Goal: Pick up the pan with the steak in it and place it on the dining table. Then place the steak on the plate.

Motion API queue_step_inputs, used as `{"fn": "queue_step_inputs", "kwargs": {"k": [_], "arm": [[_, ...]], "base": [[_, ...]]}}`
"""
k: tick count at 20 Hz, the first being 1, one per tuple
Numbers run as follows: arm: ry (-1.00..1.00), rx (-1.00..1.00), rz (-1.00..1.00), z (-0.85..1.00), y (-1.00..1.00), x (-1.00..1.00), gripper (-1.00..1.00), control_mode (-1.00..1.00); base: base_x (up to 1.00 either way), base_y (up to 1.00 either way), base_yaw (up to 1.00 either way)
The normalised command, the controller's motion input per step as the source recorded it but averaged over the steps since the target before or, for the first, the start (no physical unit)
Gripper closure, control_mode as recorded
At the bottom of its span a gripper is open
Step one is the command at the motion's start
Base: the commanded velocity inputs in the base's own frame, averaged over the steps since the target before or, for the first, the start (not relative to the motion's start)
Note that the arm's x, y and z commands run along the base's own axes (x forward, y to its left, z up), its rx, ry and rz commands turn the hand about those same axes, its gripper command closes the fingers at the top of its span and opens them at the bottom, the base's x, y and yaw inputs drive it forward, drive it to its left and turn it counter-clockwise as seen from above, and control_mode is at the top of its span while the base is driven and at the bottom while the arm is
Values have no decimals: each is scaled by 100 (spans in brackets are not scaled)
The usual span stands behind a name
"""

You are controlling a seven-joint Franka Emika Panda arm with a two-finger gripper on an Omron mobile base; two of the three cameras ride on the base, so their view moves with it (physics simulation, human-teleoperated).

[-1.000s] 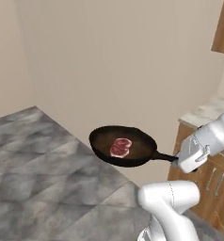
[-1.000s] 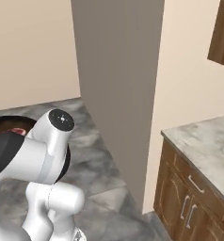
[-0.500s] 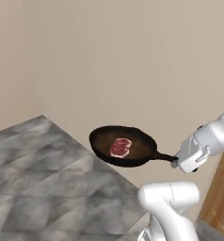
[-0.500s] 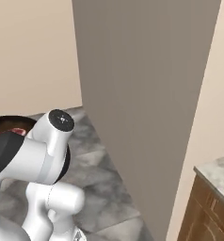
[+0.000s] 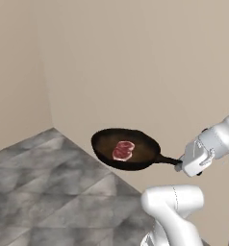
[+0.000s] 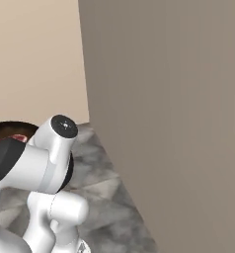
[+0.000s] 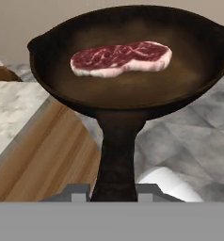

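The black pan hangs level in the air, its long handle clamped in my gripper. The red-pink steak lies flat near the middle of the pan's brown inside. In the hand view the pan spreads across the top, the steak rests in it, and my gripper is shut on the handle's near end. A sliver of the pan's rim shows behind my arm in the right base view. The dining table and the plate are out of view.
Grey marbled floor lies below the pan, with beige walls meeting in a corner behind it. A tall grey wall panel stands close on the right. A marble counter with a wooden cabinet front sits under the pan's left side.
The whole scene has swung as the base turned: the wooden cabinets and counter slid out of both base views to the right. The pan stays held the same way, steak unmoved.
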Motion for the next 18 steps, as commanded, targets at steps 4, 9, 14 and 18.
{"fn": "queue_step_inputs", "kwargs": {"k": [4, 9, 14, 18], "arm": [[0, 0, 0, 0, 0, 0, 100, 100], [0, 0, 0, 0, 0, 0, 100, 100], [0, 0, 0, 0, 0, 0, 100, 100], [0, 0, 0, 0, 0, 0, 100, 100]], "base": [[100, 46, -3], [100, 46, -3], [100, 46, -3], [100, 43, -2]]}}
